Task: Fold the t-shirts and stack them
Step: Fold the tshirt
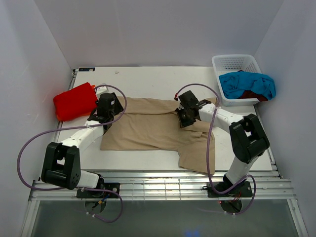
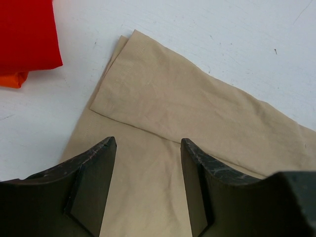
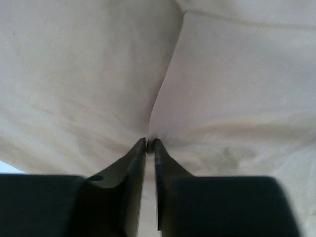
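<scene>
Five shirts: one tan t-shirt point(image 1: 148, 126) is being worked on; the others wait at the sides of the table point(image 1: 148, 79).
Tan t-shirt: spread over the middle of the table, with its right part trailing toward the near edge and a flap doubled over the body along its far edge.
Red t-shirt point(image 1: 74, 101): folded at the left edge, with an orange t-shirt showing beneath it.
Basket point(image 1: 236, 61): at the far right corner, holding the turquoise t-shirt point(image 1: 247, 84) with the dark red t-shirt point(image 1: 256, 95) under it.
Right tool point(image 3: 149, 140): jaws drawn together on a pinch of tan cloth, with creases running into the tips.
Left tool point(image 2: 148, 143): jaws apart and holding nothing, hovering over the tan shirt's left end just short of the doubled flap.
Step in hand: probably folding the tan shirt's right side inward; nothing from the basket has been started.
Next move: probably a lift of the pinched cloth, carried leftward across the body and laid flat. The grip should be let go only once the edges line up. The left tool may need to come down and hold the shirt so that it does not drag.
</scene>
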